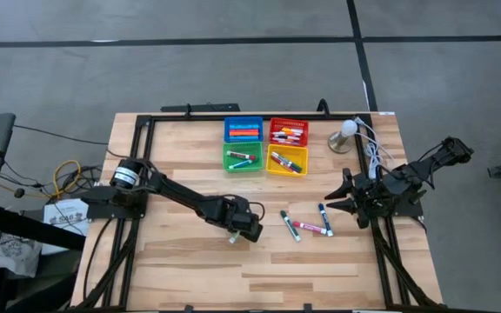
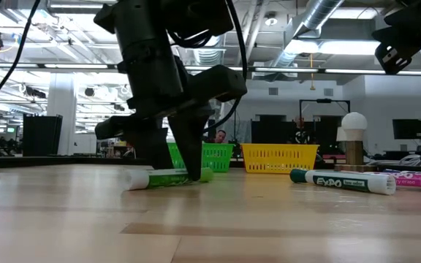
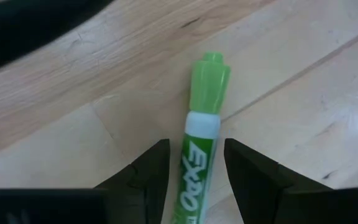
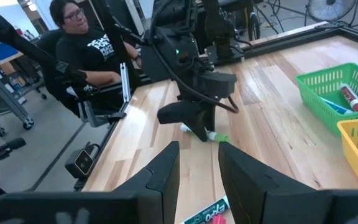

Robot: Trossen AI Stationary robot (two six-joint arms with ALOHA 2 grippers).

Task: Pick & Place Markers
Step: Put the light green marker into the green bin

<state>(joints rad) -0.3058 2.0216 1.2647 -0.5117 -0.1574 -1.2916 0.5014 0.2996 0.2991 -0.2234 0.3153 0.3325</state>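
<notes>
A white marker with a light-green cap [image 3: 207,93] lies flat on the wooden table [image 1: 190,269]; it also shows in the low view [image 2: 168,177]. My left gripper [image 3: 196,146] points steeply down over it, open. Its two fingers stand on either side of the marker's white body, just behind the cap, with a sliver of table showing on each side. The same gripper [image 1: 233,233] is a little left of the table's middle. Three more markers [image 1: 307,225] lie to its right. My right gripper [image 1: 333,202] waits open, raised, at the right edge.
Four small bins stand at the back: blue [image 1: 243,129], red [image 1: 288,131], green [image 1: 243,157] and yellow [image 1: 286,161], each with markers in it. A white-knobbed stand [image 1: 344,135] and cables are at the back right. A person [image 4: 86,50] sits beyond the table's left edge.
</notes>
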